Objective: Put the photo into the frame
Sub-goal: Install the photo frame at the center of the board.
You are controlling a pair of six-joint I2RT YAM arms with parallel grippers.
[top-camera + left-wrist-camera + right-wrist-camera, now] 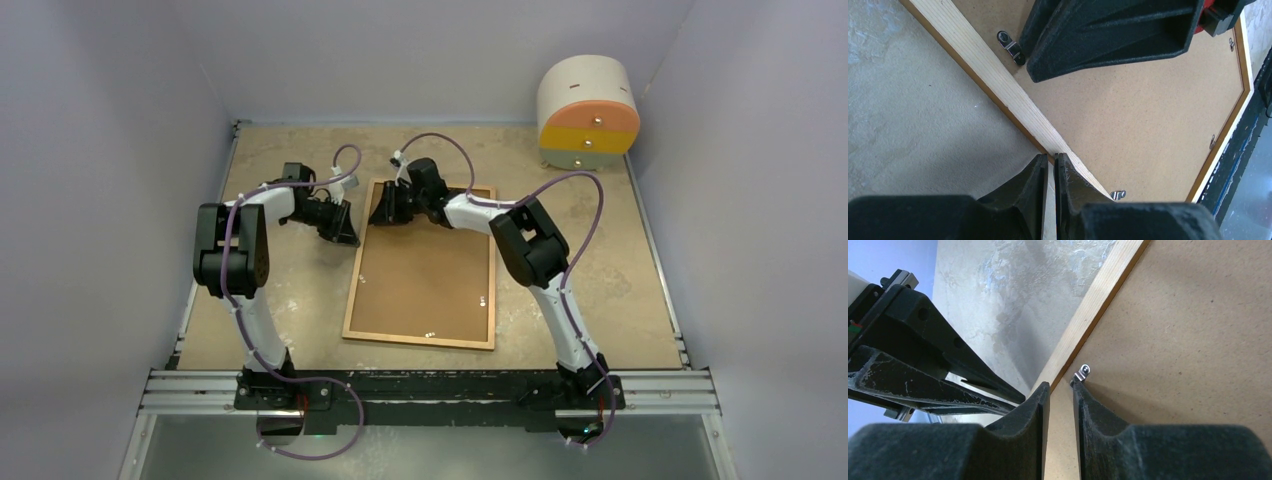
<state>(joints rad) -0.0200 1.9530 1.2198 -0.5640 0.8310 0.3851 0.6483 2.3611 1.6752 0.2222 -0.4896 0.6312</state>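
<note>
The frame (420,341) lies face down in mid-table, its brown backing board (425,275) facing up. The photo is not in view. My left gripper (350,238) sits at the frame's left rail near the far corner. In the left wrist view its jaws (1051,156) are shut but for a slit, tips on the pale wooden rail (993,75). My right gripper (378,218) is over the board's far left corner. It (1060,385) stands slightly open with only board between the fingers, and one fingertip touches a small metal clip (1083,372).
A round white cabinet (588,112) with orange, yellow and green drawers stands at the far right corner. More metal clips (1012,46) hold the board along the frame's edges. Pale walls close in three sides, and a metal rail (430,390) runs along the near edge.
</note>
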